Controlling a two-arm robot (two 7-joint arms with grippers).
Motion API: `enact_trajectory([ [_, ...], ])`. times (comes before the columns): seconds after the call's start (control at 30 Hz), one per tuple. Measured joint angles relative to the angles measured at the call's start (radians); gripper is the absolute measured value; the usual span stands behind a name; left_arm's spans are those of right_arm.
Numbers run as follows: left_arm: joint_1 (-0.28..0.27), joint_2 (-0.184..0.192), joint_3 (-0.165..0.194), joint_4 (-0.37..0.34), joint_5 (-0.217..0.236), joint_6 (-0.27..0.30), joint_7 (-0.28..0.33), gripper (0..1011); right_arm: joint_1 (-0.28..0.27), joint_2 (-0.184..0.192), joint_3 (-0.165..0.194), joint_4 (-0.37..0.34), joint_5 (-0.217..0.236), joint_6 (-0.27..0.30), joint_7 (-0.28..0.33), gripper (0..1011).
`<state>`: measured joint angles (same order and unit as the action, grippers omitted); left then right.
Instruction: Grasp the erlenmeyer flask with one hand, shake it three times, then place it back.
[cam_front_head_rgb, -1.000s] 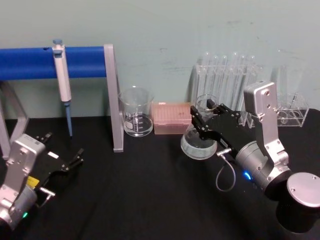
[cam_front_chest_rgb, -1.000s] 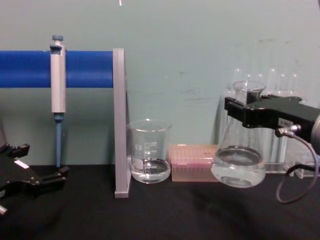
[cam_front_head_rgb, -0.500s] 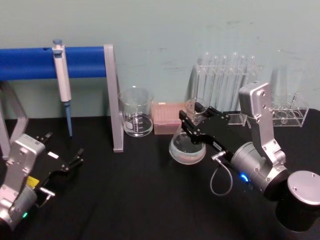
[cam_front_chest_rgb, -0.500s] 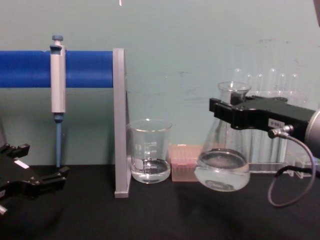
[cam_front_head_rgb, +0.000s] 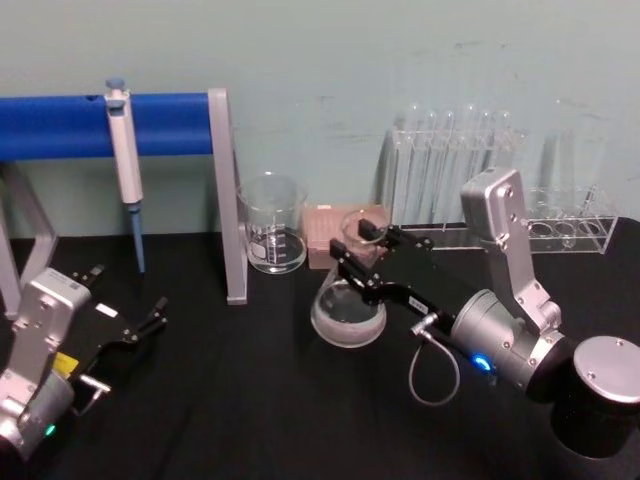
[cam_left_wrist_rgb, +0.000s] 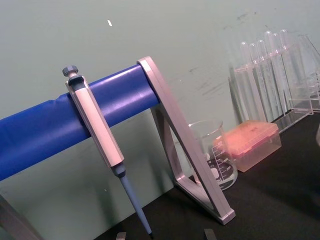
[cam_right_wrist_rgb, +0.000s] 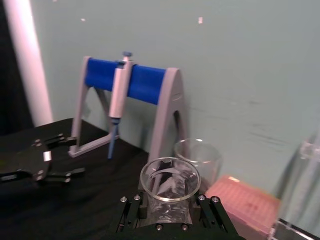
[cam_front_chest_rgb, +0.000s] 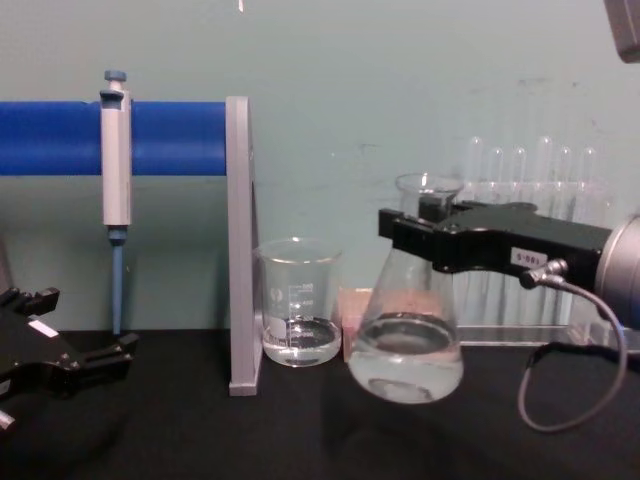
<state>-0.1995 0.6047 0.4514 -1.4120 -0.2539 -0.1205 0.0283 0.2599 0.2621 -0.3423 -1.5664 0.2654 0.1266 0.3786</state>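
The black fingers (cam_front_chest_rgb: 400, 228) of the right gripper (cam_front_chest_rgb: 425, 222) are closed on the neck of the erlenmeyer flask (cam_front_chest_rgb: 405, 350), just below its flared rim. The flask, with clear liquid in its wide base, is held just right of the beaker (cam_front_chest_rgb: 298, 300) and nearer the robot. The left gripper (cam_front_chest_rgb: 85, 325) is parked well left of the beaker, fingers spread, nothing held.

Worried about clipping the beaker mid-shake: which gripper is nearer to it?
Right. The right gripper, shut on the erlenmeyer flask, sits just beside the beaker; the left gripper rests far off, past the stand post.
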Motion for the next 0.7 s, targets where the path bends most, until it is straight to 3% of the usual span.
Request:
enact_trajectory([
  [0.27, 0.000, 0.000, 0.000, 0.000, 0.000, 0.000, 0.000, 1001, 0.013, 0.029, -0.031, 0.003, 0.028, 0.002, 0.036, 457],
  [0.7, 0.000, 0.000, 0.000, 0.000, 0.000, 0.000, 0.000, 1001, 0.021, 0.054, -0.061, 0.029, 0.046, -0.024, 0.033, 456],
])
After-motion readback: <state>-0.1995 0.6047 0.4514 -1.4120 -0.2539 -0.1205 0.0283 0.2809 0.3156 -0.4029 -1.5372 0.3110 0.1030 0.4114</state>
